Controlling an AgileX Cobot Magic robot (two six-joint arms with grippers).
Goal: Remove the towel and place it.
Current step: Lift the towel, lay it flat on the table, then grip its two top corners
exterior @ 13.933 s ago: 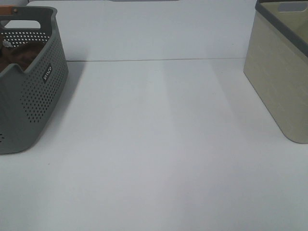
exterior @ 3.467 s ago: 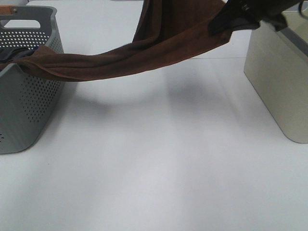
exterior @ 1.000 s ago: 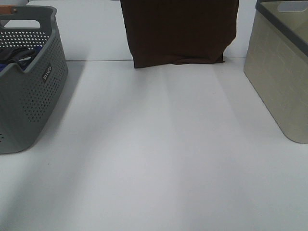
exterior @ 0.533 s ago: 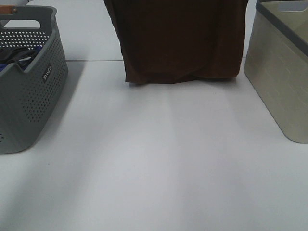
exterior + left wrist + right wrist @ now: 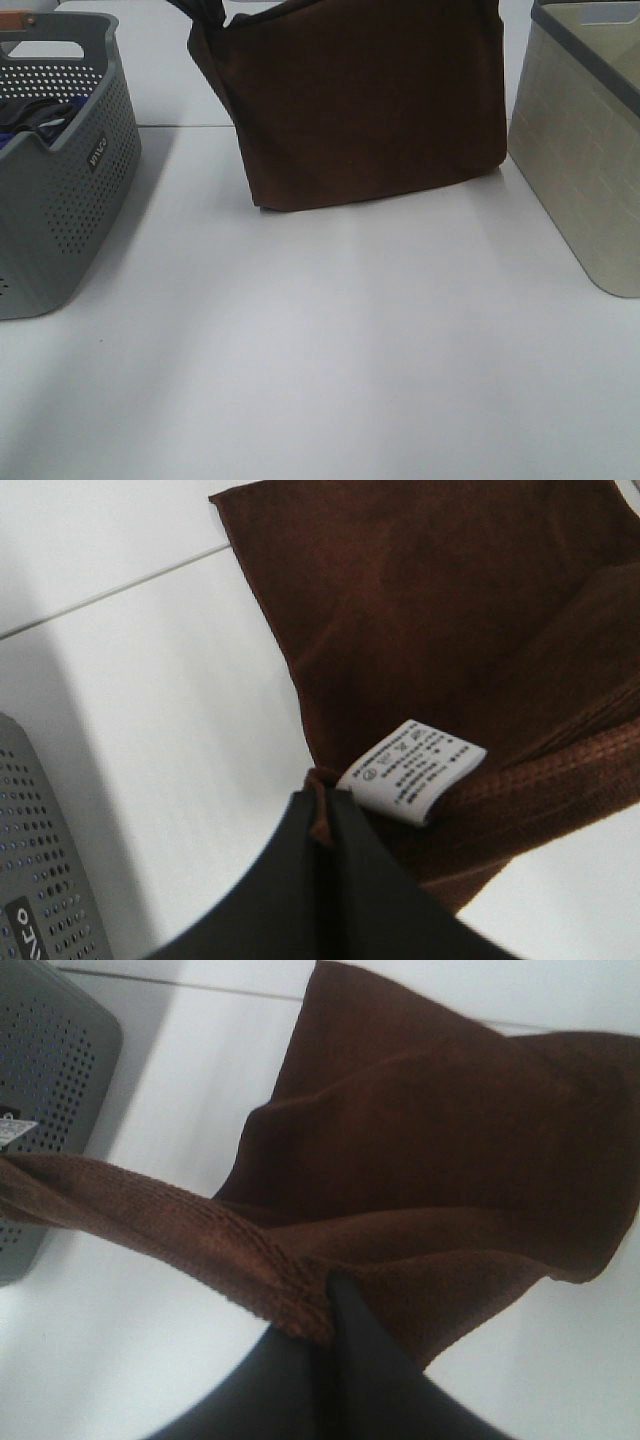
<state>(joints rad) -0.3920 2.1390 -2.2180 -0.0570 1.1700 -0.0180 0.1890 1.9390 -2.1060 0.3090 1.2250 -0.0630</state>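
Plainly, the left claw [image 5: 322, 810] is pinched shut on one upper corner of the towel [image 5: 370, 110], just beside a white care label [image 5: 410, 777]. The right claw [image 5: 335, 1298] is clamped the same way on the stitched hem at the other corner. The dark brown cloth hangs below and between them, its held edge running side to side, so neither arm is nearer. Its lower hem is at or just above the desk [image 5: 330, 340], between the grey perforated basket [image 5: 60, 220] and the beige bin [image 5: 580, 170]. The print on the care label and the basket's tag [image 5: 97, 155] is too small to read.
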